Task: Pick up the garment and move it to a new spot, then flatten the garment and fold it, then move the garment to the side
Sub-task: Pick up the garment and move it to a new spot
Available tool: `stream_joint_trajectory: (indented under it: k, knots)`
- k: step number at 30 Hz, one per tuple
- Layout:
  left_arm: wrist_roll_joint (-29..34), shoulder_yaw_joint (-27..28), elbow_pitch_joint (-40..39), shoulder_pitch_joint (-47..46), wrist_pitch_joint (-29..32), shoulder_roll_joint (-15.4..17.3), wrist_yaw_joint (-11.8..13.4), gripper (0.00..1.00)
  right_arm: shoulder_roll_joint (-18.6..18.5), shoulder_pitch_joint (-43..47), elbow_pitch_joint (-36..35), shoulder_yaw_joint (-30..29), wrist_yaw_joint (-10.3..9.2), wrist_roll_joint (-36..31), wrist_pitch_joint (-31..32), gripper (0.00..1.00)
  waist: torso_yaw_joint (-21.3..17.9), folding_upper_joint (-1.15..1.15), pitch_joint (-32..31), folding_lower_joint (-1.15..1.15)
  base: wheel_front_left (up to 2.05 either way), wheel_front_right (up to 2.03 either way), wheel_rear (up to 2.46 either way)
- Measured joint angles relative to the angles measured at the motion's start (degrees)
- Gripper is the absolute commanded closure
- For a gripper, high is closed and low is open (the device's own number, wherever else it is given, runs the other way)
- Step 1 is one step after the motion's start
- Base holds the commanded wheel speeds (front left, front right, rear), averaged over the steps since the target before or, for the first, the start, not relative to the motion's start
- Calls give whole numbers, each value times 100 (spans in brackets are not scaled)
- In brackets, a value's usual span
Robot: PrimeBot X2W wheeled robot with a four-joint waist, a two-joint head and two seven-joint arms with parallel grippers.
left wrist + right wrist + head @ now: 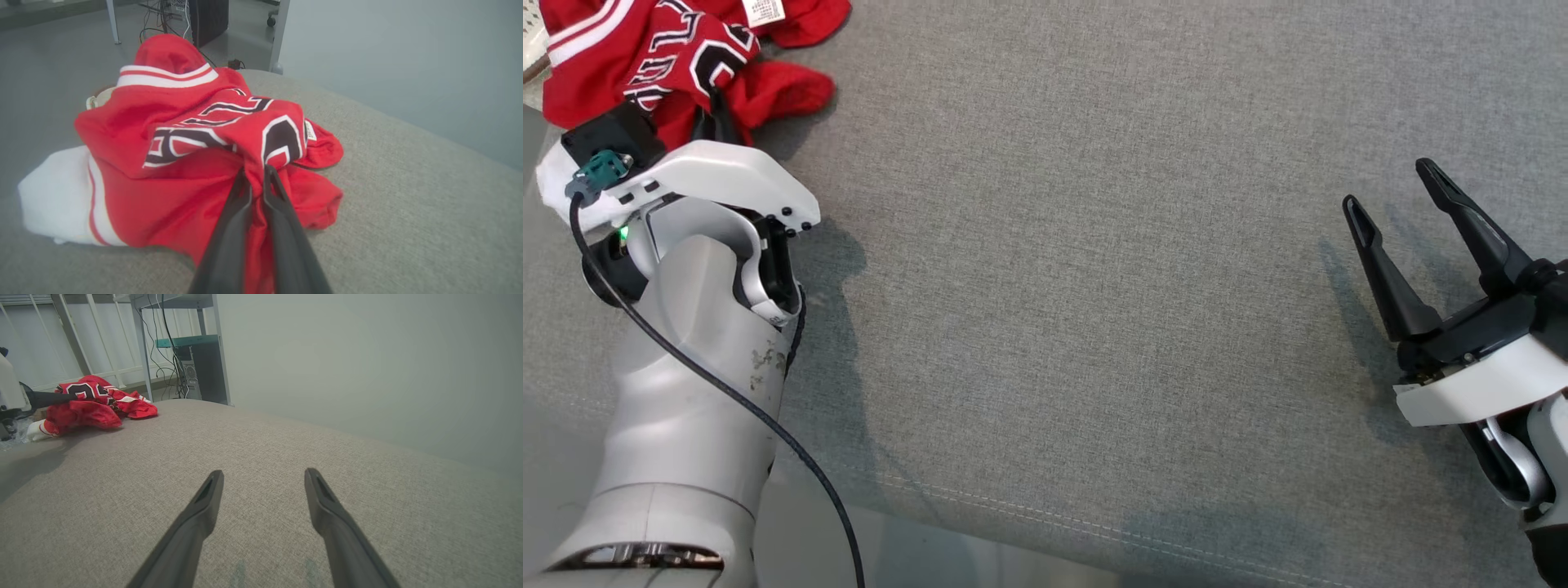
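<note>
Left wrist view, item one: garment (163, 163), a red jersey with white trim and black lettering edged in white, crumpled in a heap. We place it at the far left corner of the desk (1094, 245), its white part lying toward the desk's edge.

Item two: left gripper (257, 173), fingers pressed together on a fold of red cloth just under the lettering. We enter this as a pinch on the garment, with little cloth between the fingers.

Step in hand, as we judge it: the pick-up, first of the task, with nothing yet flattened or folded. To do it well we would raise the pinch straight up until the hanging folds leave the grey cover, then carry toward the open middle of the desk. A slow lift suits so small a bite, since the heap's weight may pull the fold free. We would also watch that the white part does not drag on the edge.

Item three: left forearm (670, 441), pale, rising from the lower left of the head view, wrist bent forward over the heap, fingers running low and nearly level with the desk.

Item four: right gripper (1388, 186), fingers spread wide and holding nothing, at the lower right of the head view, well apart from the garment, its shadow on the grey cover.
</note>
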Motion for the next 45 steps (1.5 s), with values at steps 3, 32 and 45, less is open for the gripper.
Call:
stream_joint_trajectory:
  k: [3,32,45]
  knots:
    - [299,169,-753,331,1,-5,44,100,103,0,1,-21,0,0,0,0,-17,0,-96,0,0,0,0]
    - [1348,8,-3334,1742,-16,-197,-265,100,1303,657,76,-576,0,-4,0,0,-1445,0,-1437,0,0,0,0]
    - [732,-1279,-2684,1751,-15,-180,-198,100,1606,727,70,-594,0,-4,-1,0,-2530,0,-1621,0,0,0,0]
